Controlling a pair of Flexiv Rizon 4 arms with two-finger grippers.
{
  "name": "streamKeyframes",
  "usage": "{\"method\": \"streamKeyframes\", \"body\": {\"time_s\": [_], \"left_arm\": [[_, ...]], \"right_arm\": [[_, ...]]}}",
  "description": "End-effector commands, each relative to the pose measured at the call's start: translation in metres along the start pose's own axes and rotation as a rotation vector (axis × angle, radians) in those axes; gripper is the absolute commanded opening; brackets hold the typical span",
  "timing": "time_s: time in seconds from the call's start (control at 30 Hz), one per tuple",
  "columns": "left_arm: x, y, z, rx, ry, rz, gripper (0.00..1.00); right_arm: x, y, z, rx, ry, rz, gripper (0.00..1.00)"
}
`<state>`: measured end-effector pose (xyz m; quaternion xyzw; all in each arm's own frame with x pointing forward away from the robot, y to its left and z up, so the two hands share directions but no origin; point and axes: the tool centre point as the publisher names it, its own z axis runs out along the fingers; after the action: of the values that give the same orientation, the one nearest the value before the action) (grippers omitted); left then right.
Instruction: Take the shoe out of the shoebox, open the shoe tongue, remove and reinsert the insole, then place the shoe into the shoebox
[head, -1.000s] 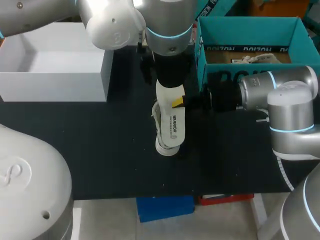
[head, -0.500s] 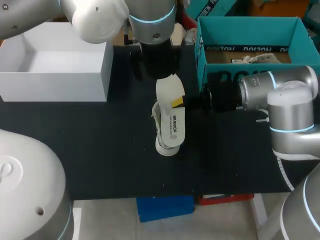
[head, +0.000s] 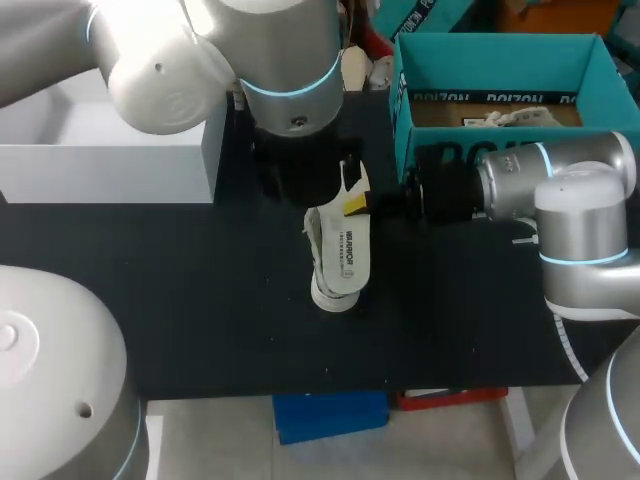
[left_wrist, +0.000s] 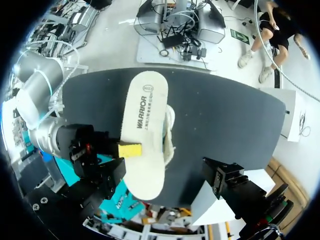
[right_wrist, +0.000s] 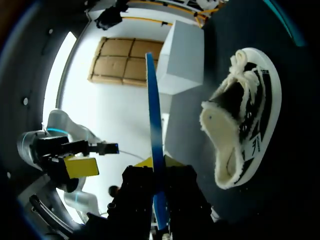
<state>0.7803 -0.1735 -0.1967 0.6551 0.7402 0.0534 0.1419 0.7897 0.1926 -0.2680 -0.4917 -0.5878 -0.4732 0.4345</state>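
One grip only now: my left gripper (right_wrist: 106, 157), released, has backed off the white foam insole (left_wrist: 145, 115), leaving it clenched in my right gripper (head: 354, 205) just above the black lace-up shoe (right_wrist: 267, 100), so removal looks done and reinsertion comes next.

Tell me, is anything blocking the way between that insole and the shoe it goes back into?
Nothing visible. The right gripper holds the insole flat above the shoe, and the right wrist view shows only open space between them.
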Motion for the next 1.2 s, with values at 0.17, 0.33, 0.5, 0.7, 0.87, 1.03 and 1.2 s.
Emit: {"method": "streamKeyframes", "body": {"time_s": [0.17, 0.33, 0.5, 0.7, 0.87, 1.03, 1.2], "left_arm": [[0.009, -0.045, -0.001, -0.045, -0.036, 0.037, 1.0], [0.015, -0.06, 0.003, -0.028, -0.075, 0.039, 1.0], [0.036, -0.06, 0.014, 0.017, -0.298, 0.003, 1.0], [0.047, -0.064, 0.02, 0.014, -0.295, -0.026, 1.0], [0.047, -0.064, 0.02, 0.014, -0.295, -0.026, 1.0], [0.047, -0.064, 0.02, 0.014, -0.295, -0.026, 1.0], [0.047, -0.064, 0.02, 0.014, -0.295, -0.026, 1.0]], "right_arm": [[0.0, 0.0, 0.001, -0.002, -0.002, 0.0, 0.0], [0.0, 0.0, 0.001, -0.002, -0.002, 0.0, 0.0], [0.0, 0.0, 0.001, -0.002, -0.002, 0.0, 0.0], [0.0, 0.0, 0.001, -0.002, -0.002, 0.0, 0.0], [0.0, 0.0, 0.001, -0.002, -0.002, 0.0, 0.0], [0.0, 0.0, 0.001, -0.002, -0.002, 0.0, 0.0], [0.0, 0.0, 0.001, -0.002, -0.002, 0.0, 0.0]]}}
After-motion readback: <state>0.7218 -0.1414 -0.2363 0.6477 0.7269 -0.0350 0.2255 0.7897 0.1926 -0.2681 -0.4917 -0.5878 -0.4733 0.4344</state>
